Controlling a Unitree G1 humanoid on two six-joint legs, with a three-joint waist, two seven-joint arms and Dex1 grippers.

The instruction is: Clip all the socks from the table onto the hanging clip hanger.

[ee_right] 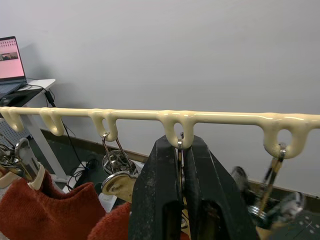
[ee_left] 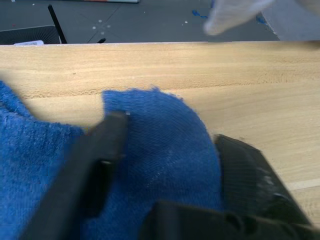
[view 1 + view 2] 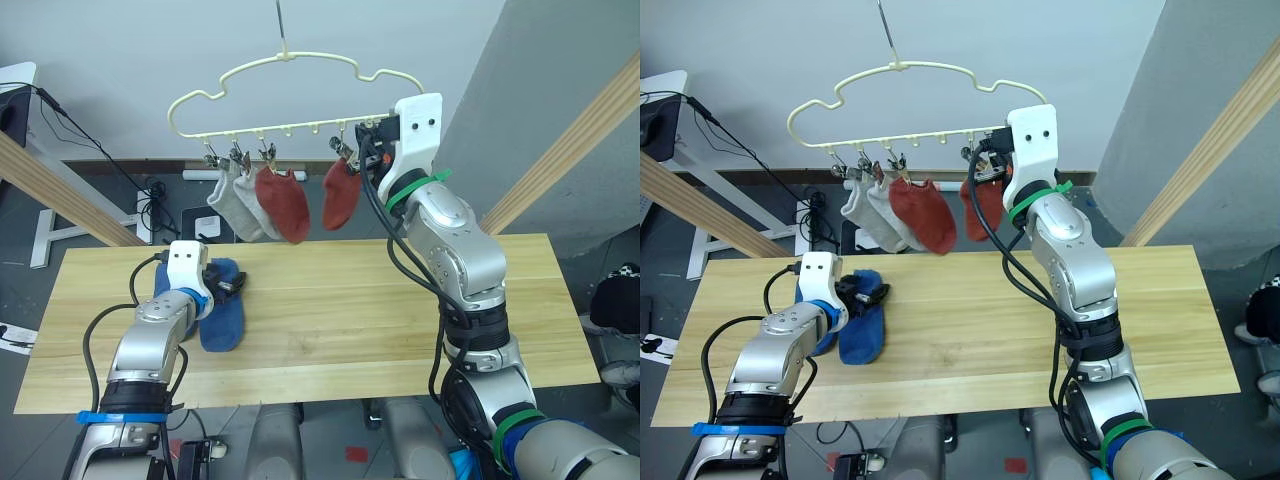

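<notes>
Two blue socks (image 3: pixel 222 318) lie side by side at the left of the table (image 3: pixel 360 320). My left gripper (image 3: pixel 232 282) rests low on them, open, with the bunched end of one blue sock (image 2: pixel 160 145) between its fingers (image 2: pixel 100 150). The cream clip hanger (image 3: pixel 290 58) hangs above the table's far edge. Two light grey socks (image 3: pixel 236 205) and two rust-red socks (image 3: pixel 284 203) hang from its clips. My right gripper (image 3: pixel 368 142) is raised at the hanger's right end, shut on a metal clip (image 1: pixel 180 142) under the bar.
Thick wooden poles slant at the left (image 3: pixel 60 195) and at the right (image 3: pixel 575 150) behind the table. One bare clip (image 1: pixel 272 167) hangs beside the held one. The middle and right of the tabletop are bare wood.
</notes>
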